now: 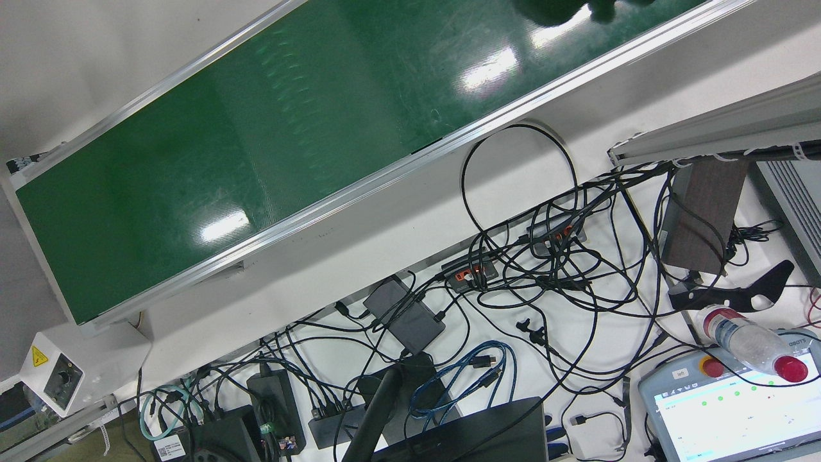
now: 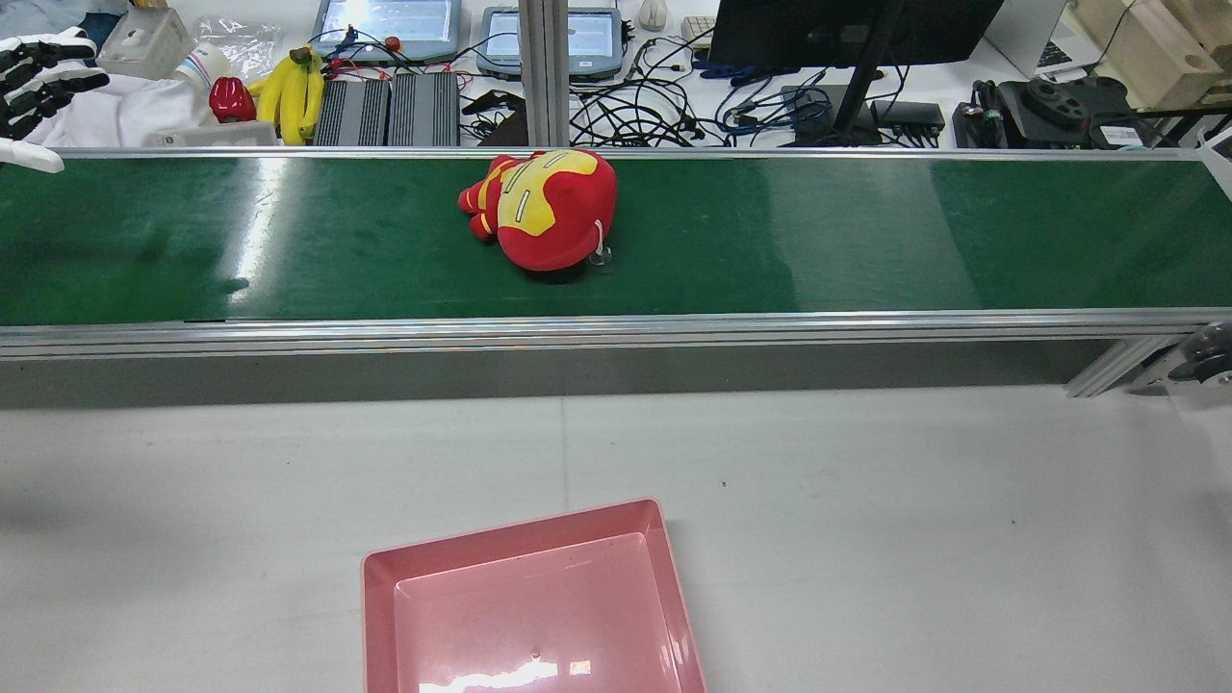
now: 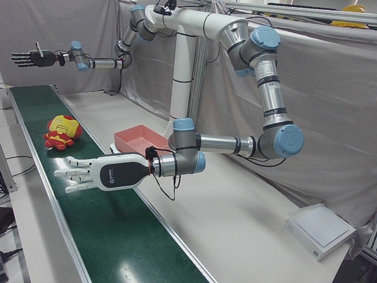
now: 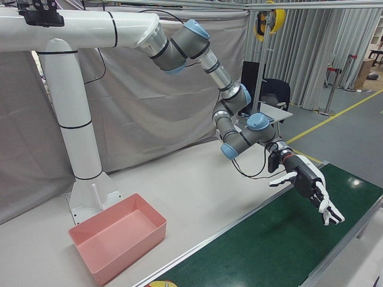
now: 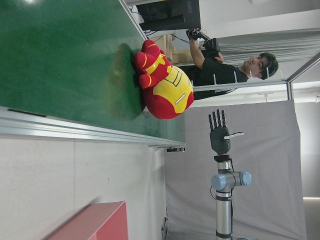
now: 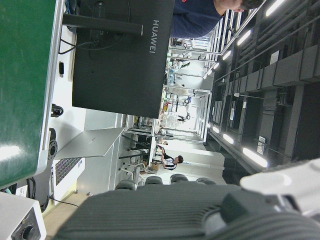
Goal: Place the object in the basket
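A red and yellow plush toy (image 2: 549, 207) lies on its side on the green conveyor belt (image 2: 866, 231), about midway along it; it also shows as the toy (image 3: 62, 132) and the toy (image 5: 162, 82). The pink basket (image 2: 510, 527) sits empty on the white table on the robot's side of the belt, also seen as the basket (image 3: 126, 141) and the basket (image 4: 128, 248). My left hand (image 3: 97, 173) hovers over the belt with its fingers spread, well short of the toy. My right hand (image 4: 308, 188) hangs open over the belt's other end, far from the toy.
Beyond the belt stand monitors, tablets, tangled cables (image 2: 664, 115) and a bunch of bananas (image 2: 289, 91). A person (image 5: 225, 67) stands behind the belt. Bare white table (image 2: 866, 500) lies between belt and basket. A water bottle (image 1: 750, 343) lies on a tablet.
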Robot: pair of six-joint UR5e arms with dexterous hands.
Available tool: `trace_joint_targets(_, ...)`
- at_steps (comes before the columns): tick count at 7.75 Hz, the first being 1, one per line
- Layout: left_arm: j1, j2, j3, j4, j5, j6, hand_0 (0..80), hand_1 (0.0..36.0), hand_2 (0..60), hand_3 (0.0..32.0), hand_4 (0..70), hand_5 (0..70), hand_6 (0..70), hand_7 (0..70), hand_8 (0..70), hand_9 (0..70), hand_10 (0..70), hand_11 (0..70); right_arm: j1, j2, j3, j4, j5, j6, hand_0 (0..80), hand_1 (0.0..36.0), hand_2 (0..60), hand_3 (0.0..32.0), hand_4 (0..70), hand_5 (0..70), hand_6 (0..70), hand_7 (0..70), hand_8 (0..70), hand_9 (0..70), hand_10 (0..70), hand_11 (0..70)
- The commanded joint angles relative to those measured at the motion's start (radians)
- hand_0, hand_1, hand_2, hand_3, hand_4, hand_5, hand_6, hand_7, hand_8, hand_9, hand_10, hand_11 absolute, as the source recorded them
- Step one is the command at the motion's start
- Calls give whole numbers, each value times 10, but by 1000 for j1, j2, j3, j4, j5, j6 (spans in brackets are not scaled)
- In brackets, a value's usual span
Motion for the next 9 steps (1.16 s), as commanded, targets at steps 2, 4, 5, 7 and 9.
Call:
trace_joint_targets(2, 2, -3, 0, 0, -1, 6, 636, 226, 0, 0, 150, 277, 56, 44, 121, 185, 0, 0, 0, 0, 0, 0, 0, 0, 0, 0, 0, 0, 0, 0, 0, 0, 0, 0, 0, 0)
trace_joint_targets(4, 4, -4, 0, 0, -1, 4, 638, 223, 0, 0, 153, 283, 58, 47, 125, 190, 0, 0, 0, 0, 0, 0, 0, 0, 0, 0, 0, 0, 0, 0, 0, 0, 0, 0, 0, 0)
trace_joint_targets(5, 5, -4, 0, 0, -1, 4, 634, 225, 0, 0, 153, 286, 58, 47, 125, 191, 0, 0, 0, 0, 0, 0, 0, 0, 0, 0, 0, 0, 0, 0, 0, 0, 0, 0, 0, 0)
trace_joint_targets(7, 5, -3, 0, 0, -1, 4, 635, 224, 0, 0, 150, 280, 57, 45, 120, 183, 0, 0, 0, 0, 0, 0, 0, 0, 0, 0, 0, 0, 0, 0, 0, 0, 0, 0, 0, 0)
trace_joint_targets(9, 7, -1, 0, 0, -3, 6, 635, 226, 0, 0, 149, 285, 57, 45, 122, 186, 0, 0, 0, 0, 0, 0, 0, 0, 0, 0, 0, 0, 0, 0, 0, 0, 0, 0, 0, 0)
